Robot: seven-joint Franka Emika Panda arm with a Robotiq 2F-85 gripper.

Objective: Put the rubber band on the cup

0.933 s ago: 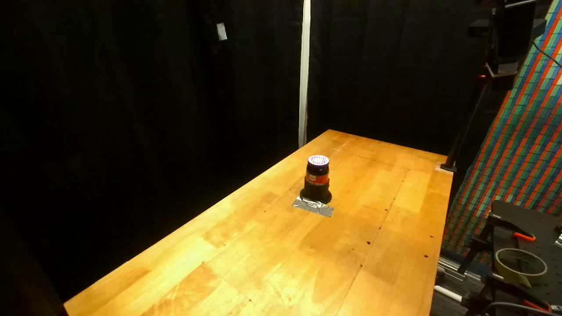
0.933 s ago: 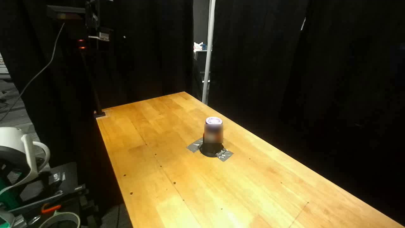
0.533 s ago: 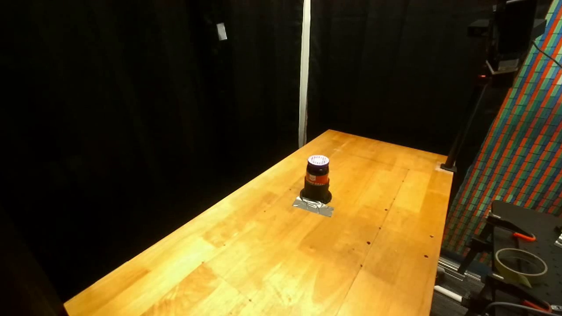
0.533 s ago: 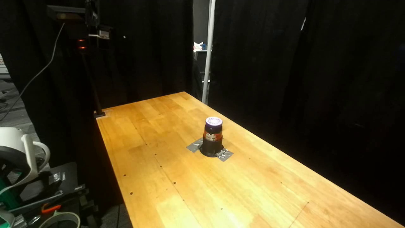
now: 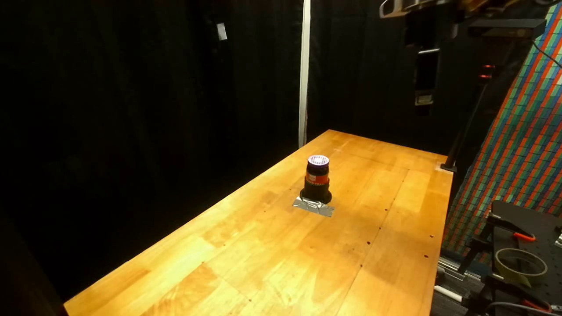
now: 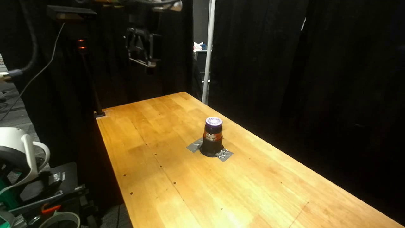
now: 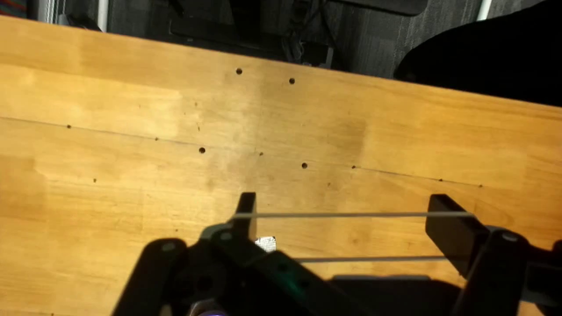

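Black curtains [image 5: 153, 109] and a pale pole [image 5: 304, 74] stand behind your wooden table [image 5: 281, 245]; a striped cloth [image 5: 505, 175] hangs beyond one edge. Your cup [image 5: 317, 179] stands upright on the table in both exterior views, silver tape [image 5: 314, 208] at its foot. Your gripper [image 7: 343, 204], above the table, has its jaws wide apart, two strands of the rubber band [image 7: 351, 215] taut across them. Both exterior views cut off your arm [image 6: 139, 3] at the top. In the wrist view, the gripper hides most of a purple shape [image 7: 211, 313].
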